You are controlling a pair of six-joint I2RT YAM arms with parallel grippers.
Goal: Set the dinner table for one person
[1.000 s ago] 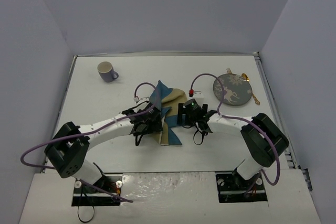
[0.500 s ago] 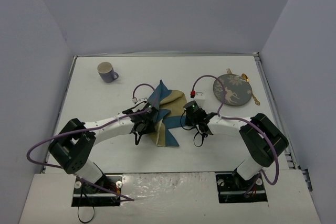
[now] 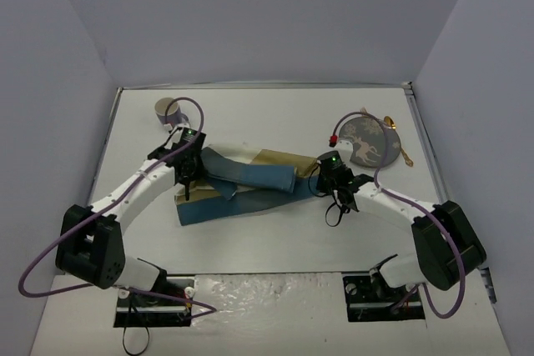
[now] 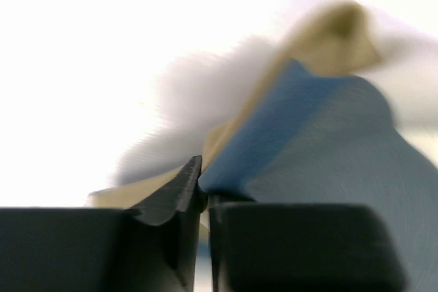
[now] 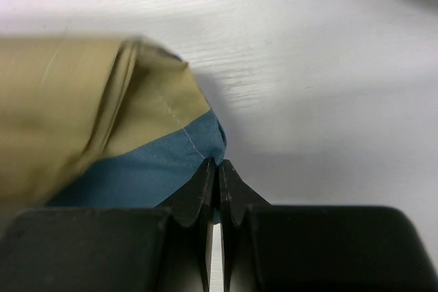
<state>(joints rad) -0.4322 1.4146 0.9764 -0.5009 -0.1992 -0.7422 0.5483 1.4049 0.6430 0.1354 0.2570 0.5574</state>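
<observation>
While both arms were extended over the large flat white dinner table [image 3: 250, 114], each held one end of the blue-and-tan checked cloth placemat [image 3: 242, 185].

Left arm: shoulder block at the near-left corner, forearm angled up and inward, wrist just below the lilac ceramic mug [image 3: 168, 110]. The left gripper [image 3: 185, 181] pointed down at the cloth's left end. In the left wrist view its fingers [image 4: 168, 200] were pinched together on a blue-and-tan fold [image 4: 315, 148]; that frame was blurred.

Right arm: elbow low at the near right, forearm running left toward the table centre. The right gripper [image 3: 320, 179] sat at the cloth's right end. In the right wrist view [image 5: 219, 169] the jaws were clamped on the blue corner of the placemat [image 5: 102, 114], almost no gap between them.

The cloth spanned the two grippers as a long, partly folded band across the middle of the table, tan side showing at the right.

A round grey-blue patterned plate [image 3: 371, 139] lay at the far right, well clear of the cloth, with a gold spoon [image 3: 400, 146] at its right edge.
</observation>
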